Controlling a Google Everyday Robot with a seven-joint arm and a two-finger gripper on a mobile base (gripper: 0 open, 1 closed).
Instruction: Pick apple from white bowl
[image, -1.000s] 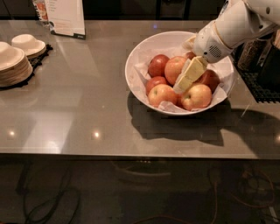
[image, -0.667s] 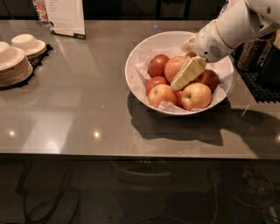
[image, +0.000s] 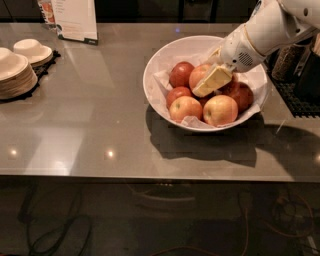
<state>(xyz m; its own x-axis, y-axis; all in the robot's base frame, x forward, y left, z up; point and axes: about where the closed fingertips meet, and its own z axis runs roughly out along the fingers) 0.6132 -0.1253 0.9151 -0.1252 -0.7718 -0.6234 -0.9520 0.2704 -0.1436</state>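
Presently the apple (image: 198, 74) lies in the middle of the bowl (image: 172, 50), directly under the gripper (image: 211, 81), whose pale yellow tip rests slantwise across its near side. The gripper is partly open; whether it is clamped on the fruit cannot be told.

Against the frames of a second ago, the gripper has moved slightly toward the picture's left and a little farther from the camera, across the apple. The bowl has not shifted.

Other apples (image: 185, 107) crowd round the gripper: a dark red one just to its picture-left, two paler ones in front of it, and a dark red one on its far side, beneath the white arm (image: 270, 30). Crumpled paper (image: 192, 121) shows at the bowl's front edge.

The bowl stands on a glossy grey table (image: 90, 110). Well to the picture's left of the gripper are stacked cream dishes (image: 17, 72); behind them stands a sign card (image: 75, 17). A black mat (image: 295, 95) lies beyond the arm. Cables (image: 55, 235) lie on the dark floor below.
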